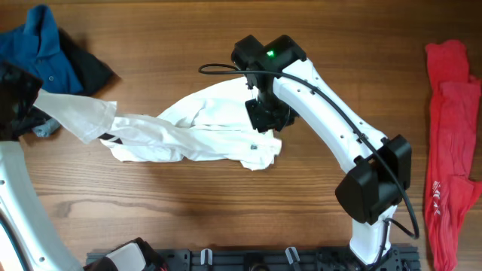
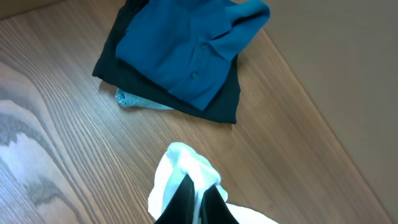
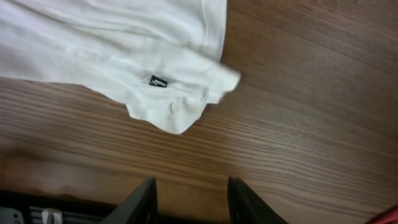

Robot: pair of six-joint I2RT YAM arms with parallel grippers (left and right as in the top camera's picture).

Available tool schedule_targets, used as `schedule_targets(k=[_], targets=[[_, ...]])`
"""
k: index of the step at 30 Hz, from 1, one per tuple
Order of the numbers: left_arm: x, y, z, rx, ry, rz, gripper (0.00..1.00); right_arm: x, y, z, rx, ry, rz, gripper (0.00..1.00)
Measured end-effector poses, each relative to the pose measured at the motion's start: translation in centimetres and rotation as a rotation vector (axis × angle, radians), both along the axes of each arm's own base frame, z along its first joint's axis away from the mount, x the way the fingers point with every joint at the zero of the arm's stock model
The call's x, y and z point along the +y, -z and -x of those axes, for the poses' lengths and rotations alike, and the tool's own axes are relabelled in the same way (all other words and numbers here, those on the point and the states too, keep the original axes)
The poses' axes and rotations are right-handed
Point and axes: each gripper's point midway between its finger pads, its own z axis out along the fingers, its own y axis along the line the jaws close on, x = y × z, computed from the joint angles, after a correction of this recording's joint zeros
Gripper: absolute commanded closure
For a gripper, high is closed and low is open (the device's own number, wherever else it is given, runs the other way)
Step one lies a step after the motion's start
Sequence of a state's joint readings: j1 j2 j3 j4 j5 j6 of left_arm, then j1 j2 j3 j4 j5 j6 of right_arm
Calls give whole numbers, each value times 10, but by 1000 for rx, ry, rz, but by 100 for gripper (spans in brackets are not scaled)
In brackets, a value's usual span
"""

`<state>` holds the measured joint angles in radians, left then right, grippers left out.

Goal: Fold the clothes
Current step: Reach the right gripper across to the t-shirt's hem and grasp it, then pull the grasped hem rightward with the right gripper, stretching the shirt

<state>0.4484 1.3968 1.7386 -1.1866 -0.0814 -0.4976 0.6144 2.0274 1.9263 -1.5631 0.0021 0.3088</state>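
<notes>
A white T-shirt [image 1: 196, 132] lies stretched in a long bunch across the middle of the table. My left gripper [image 2: 198, 194] is shut on its left end, and white fabric bulges out past the black fingertips; overhead it sits at the far left [image 1: 36, 102]. My right gripper [image 1: 265, 119] hovers over the shirt's right end. In the right wrist view it [image 3: 191, 186] stands open over bare wood with nothing between its fingers. The shirt's corner with a small black label [image 3: 158, 81] lies just beyond them.
A blue polo [image 1: 36, 47] rests on a dark garment [image 1: 92, 71] at the back left, with a pale blue scrap [image 2: 134, 101] beside them. Red shirts [image 1: 450, 150] lie along the right edge. A black rail [image 1: 256, 260] runs along the front edge.
</notes>
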Motion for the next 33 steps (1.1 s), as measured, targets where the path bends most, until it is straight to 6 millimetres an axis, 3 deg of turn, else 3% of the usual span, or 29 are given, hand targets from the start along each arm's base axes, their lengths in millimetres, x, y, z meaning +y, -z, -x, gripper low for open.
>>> schedule_targets(k=[3, 7, 10, 17, 20, 23, 33], targets=[[0, 0, 0, 0, 1, 0, 96, 0, 0, 0, -1, 3, -1, 52], [0, 0, 0, 0, 1, 0, 96, -2, 3, 2, 10, 4, 12, 49], [0, 0, 0, 1, 0, 0, 96, -1, 17, -4, -9, 22, 9, 49], [0, 1, 1, 4, 0, 1, 96, -20, 93, -14, 10, 184, -42, 50], [0, 1, 1, 4, 1, 1, 96, -34, 120, -23, 1, 303, -79, 50], [0, 1, 1, 3, 0, 1, 96, -36, 136, -31, 2, 365, -163, 49], [0, 1, 1, 3, 0, 1, 96, -8, 138, -19, 75, 352, -388, 50]])
